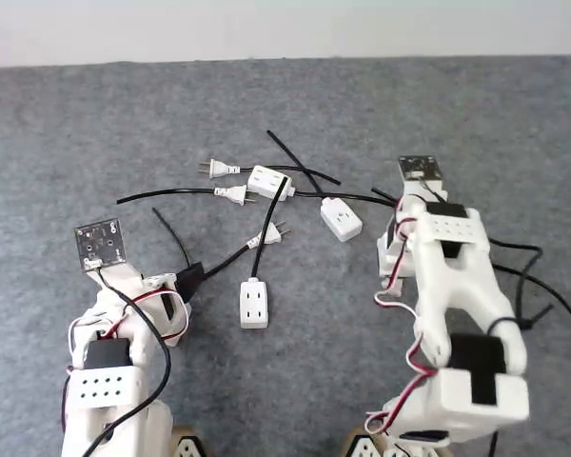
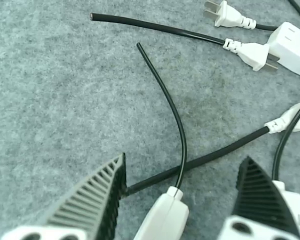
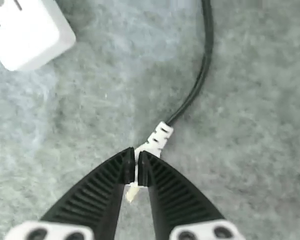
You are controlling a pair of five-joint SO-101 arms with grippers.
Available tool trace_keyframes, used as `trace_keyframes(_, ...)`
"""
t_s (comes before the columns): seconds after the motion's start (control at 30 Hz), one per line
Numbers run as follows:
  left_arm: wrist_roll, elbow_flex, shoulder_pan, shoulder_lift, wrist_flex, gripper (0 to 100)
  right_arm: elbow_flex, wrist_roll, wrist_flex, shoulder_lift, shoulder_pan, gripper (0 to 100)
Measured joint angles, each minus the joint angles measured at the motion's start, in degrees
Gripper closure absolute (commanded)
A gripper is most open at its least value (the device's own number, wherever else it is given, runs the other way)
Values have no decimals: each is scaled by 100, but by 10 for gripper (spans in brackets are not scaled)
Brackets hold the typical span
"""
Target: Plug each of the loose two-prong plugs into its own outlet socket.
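Note:
My left gripper is open, its fingers either side of a white cord end piece with a thin black cord. Past it lie a loose plug, a second plug with its prongs against an outlet, and a third plug. My right gripper is shut, holding nothing, over a white plug on the mat, its black cord running away. An outlet lies just beyond. From above, two more outlets rest mid-table.
Grey felt mat covers the table. Black cords cross the middle between both arms. The right arm stands beside the right-hand outlet, with its own cables trailing to the right. Open mat lies at the far left and far right.

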Motion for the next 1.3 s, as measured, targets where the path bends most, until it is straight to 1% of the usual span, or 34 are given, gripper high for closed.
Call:
trace_keyframes(0.13,0,0,0,0,0,667,-413,9,141,431,-123,990)
trace_keyframes(0.33,0,0,0,0,0,667,-1442,97,774,1284,-202,989)
trace_keyframes(0.43,0,0,0,0,0,667,-1723,114,967,1591,-220,989)
trace_keyframes(0.5,0,0,0,0,0,667,-1741,149,993,1600,-220,989)
trace_keyframes(0.6,0,0,0,0,0,667,-1732,149,747,1530,-220,989)
trace_keyframes(0.73,0,0,0,0,0,667,-1415,53,360,1125,-220,988)
trace_keyframes(0.9,0,0,0,0,0,667,-888,-70,9,246,-185,987)
trace_keyframes(1.03,0,0,0,0,0,667,-176,-413,-158,-659,158,987)
trace_keyframes(1.13,0,0,0,0,0,667,466,-484,-158,-1275,475,987)
trace_keyframes(1.23,0,0,0,0,0,667,1029,-501,-185,-1670,554,983)
trace_keyframes(1.3,0,0,0,0,0,667,1266,-519,-290,-1767,554,953)
